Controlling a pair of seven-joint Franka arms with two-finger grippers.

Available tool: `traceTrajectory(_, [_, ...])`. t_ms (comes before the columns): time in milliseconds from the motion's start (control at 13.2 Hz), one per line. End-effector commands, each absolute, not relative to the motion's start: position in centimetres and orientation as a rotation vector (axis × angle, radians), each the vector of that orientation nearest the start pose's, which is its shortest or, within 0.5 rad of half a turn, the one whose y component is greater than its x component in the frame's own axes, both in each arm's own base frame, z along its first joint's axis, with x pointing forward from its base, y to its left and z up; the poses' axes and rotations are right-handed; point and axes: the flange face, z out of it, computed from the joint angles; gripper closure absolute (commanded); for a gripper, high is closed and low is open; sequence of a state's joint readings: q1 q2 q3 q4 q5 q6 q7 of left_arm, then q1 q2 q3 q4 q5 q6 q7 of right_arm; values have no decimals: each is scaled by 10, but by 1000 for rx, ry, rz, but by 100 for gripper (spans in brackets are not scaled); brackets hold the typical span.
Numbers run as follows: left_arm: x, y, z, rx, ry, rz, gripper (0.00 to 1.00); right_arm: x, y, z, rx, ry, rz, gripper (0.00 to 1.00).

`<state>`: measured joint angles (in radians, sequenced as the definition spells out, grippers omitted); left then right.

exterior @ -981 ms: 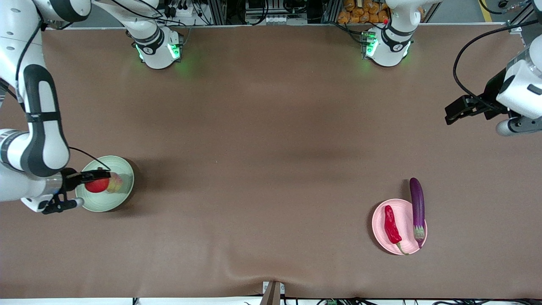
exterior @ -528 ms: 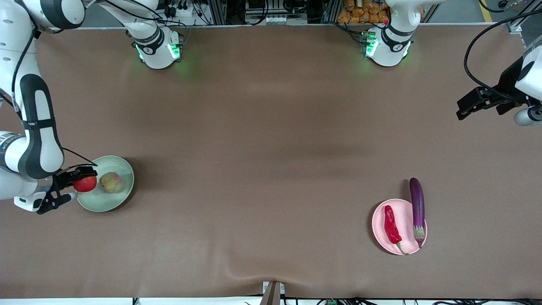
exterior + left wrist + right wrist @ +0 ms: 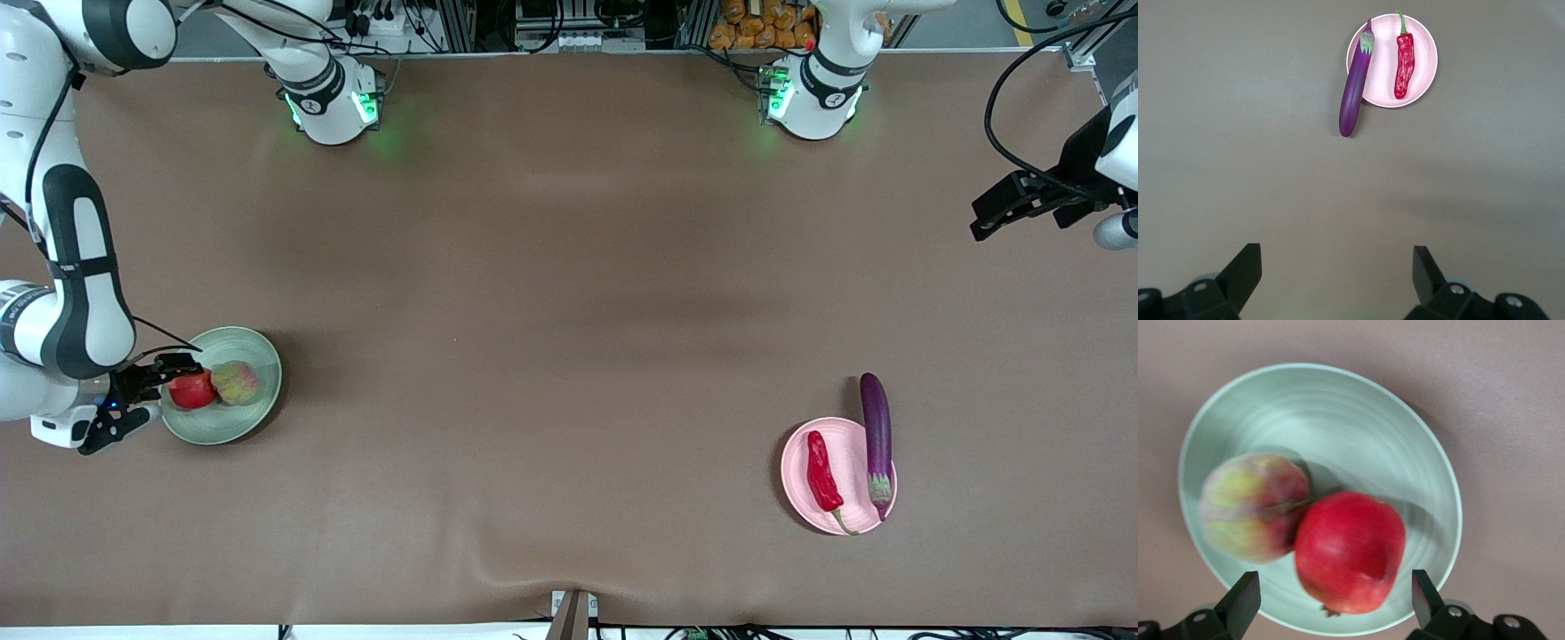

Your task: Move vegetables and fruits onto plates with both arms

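pomegranate (image 3: 193, 391) touches the peach (image 3: 234, 382) on the green plate (image 3: 258, 356); right gripper (image 3: 147, 391) released beside it, left gripper (image 3: 1009, 203) spread, waiting.

Right gripper (image 3: 164, 380) low at the right arm's end of the table, fingers (image 3: 1238, 603) spread wide and gripping nothing, forearm angled down from a bent elbow. Left gripper (image 3: 1000, 209) up high over the left arm's end, fingers (image 3: 1245, 270) parted, hand empty, arm waiting.
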<state>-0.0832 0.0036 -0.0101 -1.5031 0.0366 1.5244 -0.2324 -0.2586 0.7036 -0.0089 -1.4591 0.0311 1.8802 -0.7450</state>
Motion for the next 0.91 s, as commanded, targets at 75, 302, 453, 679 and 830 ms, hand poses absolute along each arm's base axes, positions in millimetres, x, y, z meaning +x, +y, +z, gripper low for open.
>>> traceTrajectory(75, [539, -48, 659, -3123, -208, -59, 0, 654, -124, 324, -2933, -478, 368, 0])
traceTrajectory(302, [532, -44, 664, -3117, -206, -43, 0, 637, -55, 382, -2989, -253, 421, 0])
traceTrajectory(453, [531, -47, 665, -3117, -206, -43, 0, 626, -17, 426, -3028, -138, 402, 0])
traceTrajectory(679, [531, -48, 663, -3122, -191, -35, 0, 595, 15, 484, -3063, -42, 328, 0])
traceTrajectory(830, [532, -47, 664, -3125, -194, -36, 0, 577, 11, 521, -3073, -34, 255, 0])
